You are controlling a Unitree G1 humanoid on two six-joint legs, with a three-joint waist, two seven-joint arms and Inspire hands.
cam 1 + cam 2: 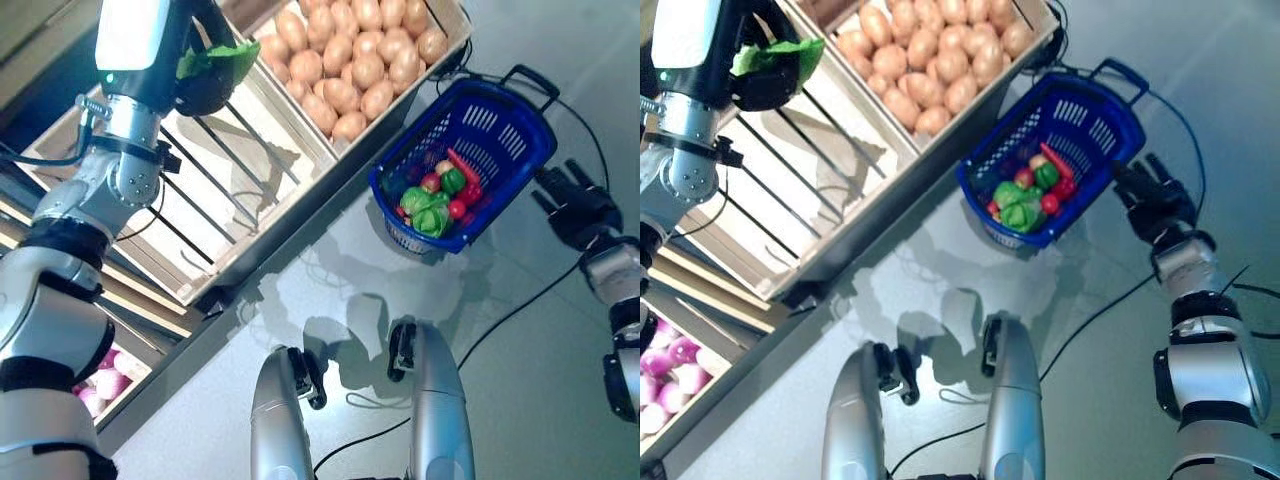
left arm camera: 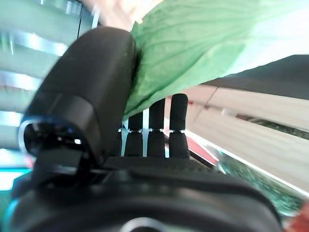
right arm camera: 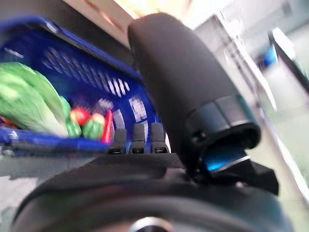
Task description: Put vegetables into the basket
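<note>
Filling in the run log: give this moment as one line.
left hand: shut on leafy green above empty crate | right hand: open, beside blue basket | basket: holds vegetables

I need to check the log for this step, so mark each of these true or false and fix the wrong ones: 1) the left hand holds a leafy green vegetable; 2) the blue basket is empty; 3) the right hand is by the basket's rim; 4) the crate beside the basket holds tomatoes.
1) True: the left hand is curled round a leafy green vegetable, held above the slatted wooden crate.
2) False: the blue basket already holds several vegetables, among them a leafy green one and red and green pieces.
3) True: the right hand is at the basket's rim on the side away from the crates; whether it grips the rim cannot be told.
4) False: that crate holds potatoes.
</note>
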